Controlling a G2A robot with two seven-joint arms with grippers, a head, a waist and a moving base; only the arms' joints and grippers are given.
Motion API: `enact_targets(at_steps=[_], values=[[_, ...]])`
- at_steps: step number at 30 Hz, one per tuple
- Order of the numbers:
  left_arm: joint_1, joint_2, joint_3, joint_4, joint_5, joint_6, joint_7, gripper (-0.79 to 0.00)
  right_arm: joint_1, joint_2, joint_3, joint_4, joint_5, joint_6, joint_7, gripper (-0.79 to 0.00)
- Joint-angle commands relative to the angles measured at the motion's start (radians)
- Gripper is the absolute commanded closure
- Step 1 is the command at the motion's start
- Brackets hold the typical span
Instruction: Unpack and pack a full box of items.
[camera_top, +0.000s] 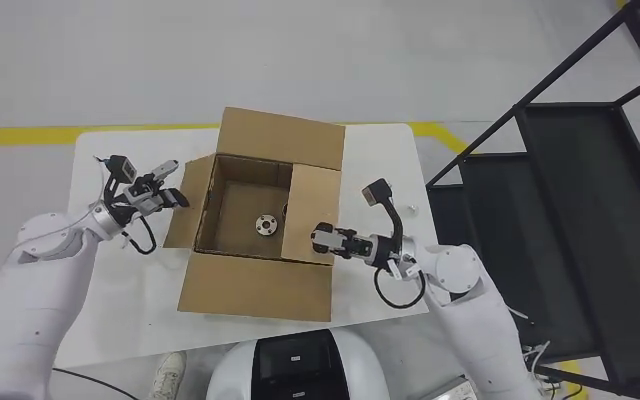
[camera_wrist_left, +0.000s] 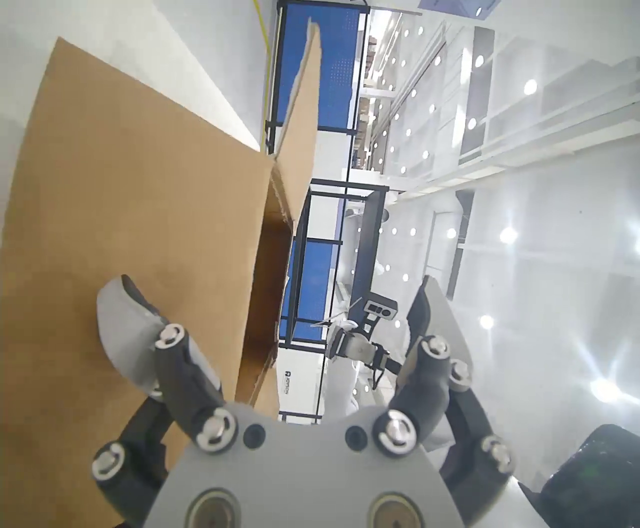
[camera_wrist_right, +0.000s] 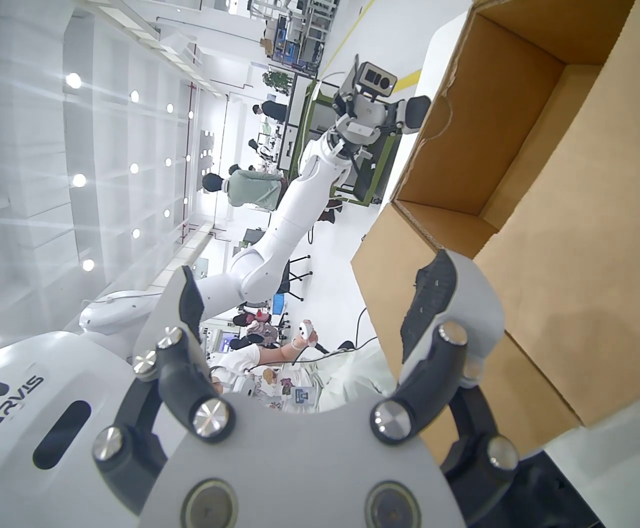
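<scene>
An open cardboard box stands in the middle of the white table. A small round item lies on its floor. My left gripper is open just outside the box's left flap, with one finger close against the cardboard. My right gripper is open at the edge of the right flap, which leans in over the box. In the right wrist view the right gripper has one finger beside that flap. Nothing is held between either pair of fingers.
The box's rear flap is folded open away from me and the front flap lies flat toward me. A black metal stair frame stands off the table's right side. A yellow line runs along the floor behind the table.
</scene>
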Motion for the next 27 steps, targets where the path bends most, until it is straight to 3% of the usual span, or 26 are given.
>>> enact_targets(at_steps=[1,7,13,21,27], values=[[-0.017,-0.009,0.032,0.029,0.001,0.008,-0.023,-0.785,0.006,0.001,-0.008,0.000,0.000,0.002,0.003,-0.785],[-0.049,-0.028,0.067,0.095,-0.015,-0.012,-0.057,-0.785,0.032,0.006,-0.034,0.008,-0.002,0.009,0.007,-0.785],[-0.037,-0.018,0.012,0.071,-0.054,-0.081,-0.076,-0.785,0.048,0.012,-0.048,0.011,0.001,0.012,0.008,-0.785],[0.028,0.008,-0.059,-0.202,-0.041,-0.089,-0.176,-0.785,0.053,0.021,-0.049,0.013,0.005,0.008,-0.005,-0.785],[-0.031,0.000,0.028,-0.364,0.089,-0.002,-0.211,-0.785,0.021,0.031,-0.006,0.009,0.014,0.002,-0.046,-0.785]])
